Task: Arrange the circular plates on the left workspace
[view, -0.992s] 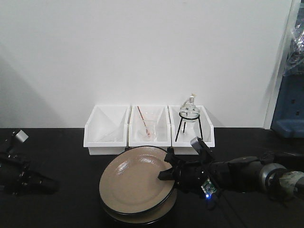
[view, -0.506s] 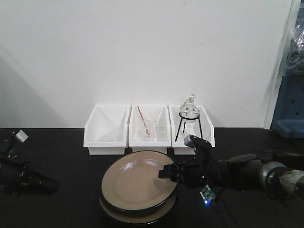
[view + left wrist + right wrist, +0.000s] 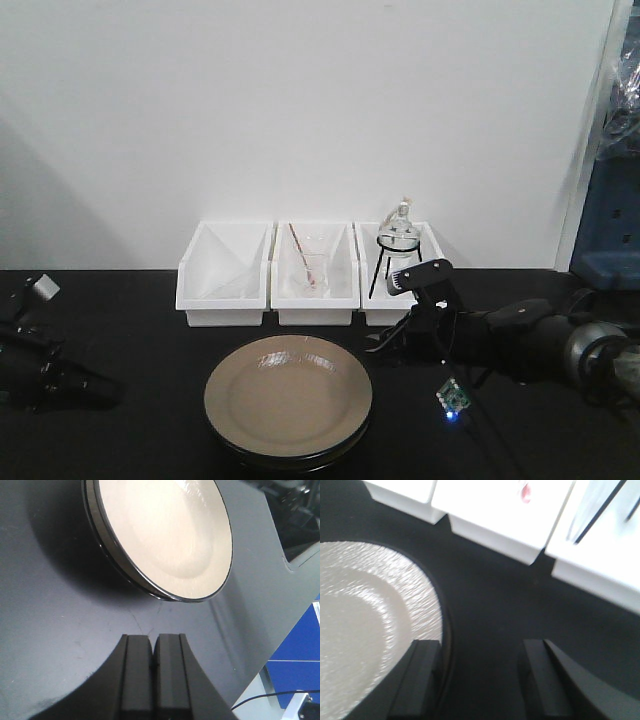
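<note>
Two circular plates lie stacked on the black countertop, tan top up, dark rim showing below. The stack also shows in the left wrist view and the right wrist view. My right gripper is open and empty, just right of the stack's rim; in its own view one finger overlaps the plate's edge and bare counter lies between the jaws. My left gripper rests low at the far left, apart from the plates; in its view the fingers are pressed together with nothing between them.
Three white bins stand in a row at the back; the middle one holds a glass beaker with a rod, the right one a flask on a black tripod. A small board with a blue light hangs by the right arm.
The top plate, held tilted at the right gripper a second ago, now lies flat on the lower plate. The right gripper has let go and drawn back up and to the right.
</note>
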`<state>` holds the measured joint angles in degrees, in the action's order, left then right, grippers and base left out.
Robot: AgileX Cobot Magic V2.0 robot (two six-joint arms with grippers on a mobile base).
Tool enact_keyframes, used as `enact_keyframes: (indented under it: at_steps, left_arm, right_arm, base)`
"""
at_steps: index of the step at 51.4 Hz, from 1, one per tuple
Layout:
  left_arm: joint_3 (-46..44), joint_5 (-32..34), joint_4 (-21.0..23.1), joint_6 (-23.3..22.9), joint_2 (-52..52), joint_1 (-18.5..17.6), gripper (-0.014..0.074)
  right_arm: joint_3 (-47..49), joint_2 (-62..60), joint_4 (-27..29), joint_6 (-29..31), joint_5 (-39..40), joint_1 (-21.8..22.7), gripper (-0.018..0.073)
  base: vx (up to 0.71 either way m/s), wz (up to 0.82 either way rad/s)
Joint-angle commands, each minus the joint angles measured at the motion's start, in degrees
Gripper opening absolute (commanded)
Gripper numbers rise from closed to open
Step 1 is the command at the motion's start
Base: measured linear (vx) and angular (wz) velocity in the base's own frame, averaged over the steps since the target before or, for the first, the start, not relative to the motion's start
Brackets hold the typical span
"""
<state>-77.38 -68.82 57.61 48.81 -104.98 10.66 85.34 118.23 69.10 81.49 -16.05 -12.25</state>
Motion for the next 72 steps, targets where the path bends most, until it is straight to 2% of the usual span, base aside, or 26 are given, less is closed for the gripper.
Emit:
enact_keyframes:
  at_steps: [1, 4, 10, 11, 16, 21, 33, 41, 44, 51, 60, 72]
  left_arm:
    - [-1.5, -0.5, 2.3, 0.3, 3.6, -0.2, -0.0003]
    - [-1.5, 0.2, 0.9, 1.1, 4.1, -0.2, -0.0001]
    - [-1.2, 2.1, -3.4, 1.1, 7.5, -0.2, -0.0001]
    - [-0.8, 2.9, -4.0, 1.1, 8.4, -0.2, -0.0001]
    - [3.0, 8.3, -5.9, 1.1, 13.7, -0.2, -0.0001]
    - [9.5, 15.3, -7.4, 2.6, 20.5, -0.2, -0.0001]
    - [28.9, 30.8, -7.1, 10.8, 40.1, -0.2, 0.0000]
    - [41.7, 37.9, -1.3, 17.8, 54.7, -0.2, 0.0000]
    - [45.3, 40.1, 0.2, 18.7, 59.5, -0.2, 0.0000]
    - [51.4, 45.7, 0.6, 18.2, 68.9, -0.2, 0.0000]
    - [55.0, 45.9, 0.2, 18.0, 77.0, -0.2, 0.0000]
    - [55.0, 44.9, 0.0, 18.0, 77.4, -0.2, 0.0000]
  right_arm:
    - [1.7, -7.2, -3.3, -1.5, 2.7, 0.3, 0.0336]
    - [1.1, -9.8, -5.3, -5.3, 2.8, 0.3, 0.0261]
    - [-3.2, -17.3, -10.9, -15.4, 2.9, 0.3, -0.0010]
    - [-4.3, -18.2, -12.0, -17.1, 3.1, 0.3, -0.0016]
    - [-10.4, -24.9, -16.8, -24.8, 5.1, 0.3, -0.0008]
    - [-18.8, -32.6, -21.0, -28.4, 8.8, 0.3, -0.0005]
    - [-40.2, -52.4, -20.2, -28.7, 20.2, 0.3, -0.0005]
    - [-53.5, -65.4, -19.1, -28.7, 25.4, 0.3, -0.0005]
    - [-56.4, -69.1, -19.1, -28.7, 26.9, 0.3, -0.0005]
    - [-61.3, -74.6, -19.0, -28.7, 33.3, 0.3, -0.0005]
    - [-63.0, -78.1, -16.1, -28.7, 35.1, 0.3, -0.0003]
    - [-63.0, -78.1, -16.1, -28.7, 35.1, 0.3, -0.0003]
  base:
    - [0.00, 0.00]
    - [0.00, 0.00]
    - [0.00, 0.00]
    - [0.00, 0.00]
    - [0.00, 0.00]
    - [0.00, 0.00]
    - [0.00, 0.00]
    - [0.00, 0.00]
    - [0.00, 0.00]
    - [0.00, 0.00]
    - [0.00, 0.00]
    - [0.00, 0.00]
